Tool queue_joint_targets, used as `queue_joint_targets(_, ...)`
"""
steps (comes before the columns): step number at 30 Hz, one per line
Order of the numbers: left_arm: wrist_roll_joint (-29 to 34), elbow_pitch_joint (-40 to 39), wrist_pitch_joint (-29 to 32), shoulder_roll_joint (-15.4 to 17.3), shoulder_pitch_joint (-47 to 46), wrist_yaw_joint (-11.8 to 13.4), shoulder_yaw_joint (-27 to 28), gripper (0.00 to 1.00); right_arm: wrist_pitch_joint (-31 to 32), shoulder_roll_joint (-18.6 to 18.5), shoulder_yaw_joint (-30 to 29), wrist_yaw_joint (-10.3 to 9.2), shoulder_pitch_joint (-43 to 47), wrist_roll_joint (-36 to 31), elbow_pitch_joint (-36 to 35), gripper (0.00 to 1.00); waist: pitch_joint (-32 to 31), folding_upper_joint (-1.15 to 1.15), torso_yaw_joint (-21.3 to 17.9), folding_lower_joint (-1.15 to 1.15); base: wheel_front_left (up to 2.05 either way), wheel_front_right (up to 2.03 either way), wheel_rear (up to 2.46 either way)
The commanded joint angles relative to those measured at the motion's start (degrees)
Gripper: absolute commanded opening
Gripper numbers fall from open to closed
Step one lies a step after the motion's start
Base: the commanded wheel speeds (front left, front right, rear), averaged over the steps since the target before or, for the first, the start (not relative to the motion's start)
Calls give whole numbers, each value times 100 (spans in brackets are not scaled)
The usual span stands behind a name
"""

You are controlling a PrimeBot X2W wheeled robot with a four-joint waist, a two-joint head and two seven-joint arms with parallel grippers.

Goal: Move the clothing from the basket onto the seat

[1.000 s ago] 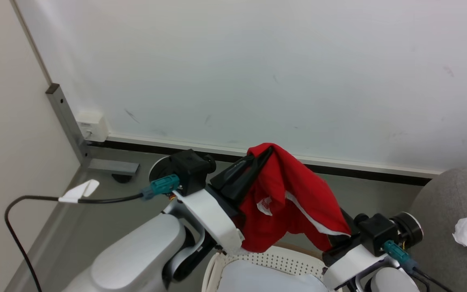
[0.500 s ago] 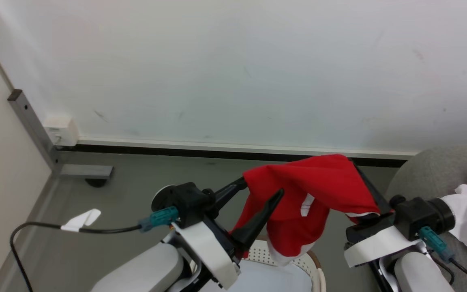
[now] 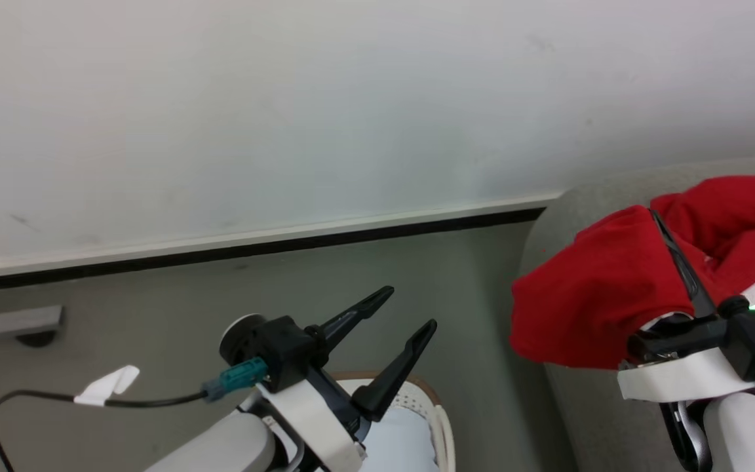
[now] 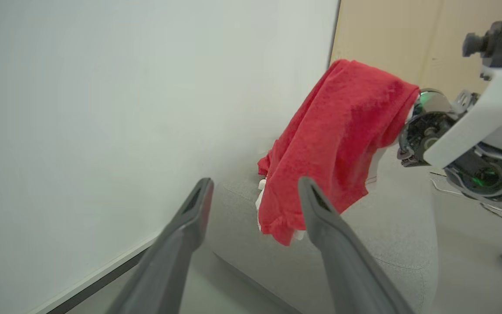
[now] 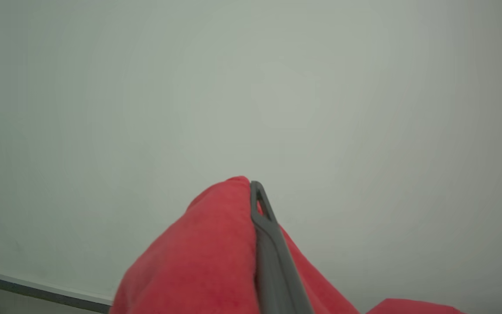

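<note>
Pale wall (image 3: pixel 351 98), grey floor (image 3: pixel 154 288), left jaws spread empty, right jaws clenched on clothing (image 3: pixel 587 295) above grey seat (image 3: pixel 580 419).

The clothing (image 3: pixel 587 295) is fuzzy matt cloth, the seat (image 4: pixel 399 235) coarse fabric, the basket (image 3: pixel 413 396) plastic.

A white wall (image 3: pixel 286 98) meets grey floor (image 3: pixel 154 288) along a dark baseboard (image 3: pixel 253 248).

The white wall (image 3: pixel 286 98) is lit evenly by soft, diffuse light. Corners are darkened in the right wrist view; the fingers (image 4: pixel 174 250) are blurred in the left wrist view.
</note>
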Motion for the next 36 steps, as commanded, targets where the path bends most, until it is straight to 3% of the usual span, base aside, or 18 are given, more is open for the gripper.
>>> queue_joint_targets(1,129,-19,-12,50,90,-5,43,100,1,-45,-32,-13,103,-37,-95,0,129,0,-431,0,0,0,0)
queue_joint_targets(11,451,-147,-13,118,342,-70,265,100,35,2,-231,-13,608,-25,-820,0,261,0,-1492,0,0,0,0)
queue_joint_targets(17,586,-99,-13,112,440,-125,317,100,79,44,-230,-13,787,34,-1090,0,338,0,-1805,0,0,0,0)
queue_joint_targets(27,723,-152,-13,109,387,-260,361,100,138,83,-441,-13,830,22,-1451,0,595,0,-1789,0,0,0,0)
queue_joint_targets(36,746,-405,10,550,335,-373,469,100,686,-233,-1280,-13,179,191,-1819,0,1237,0,-1384,0,0,0,0)
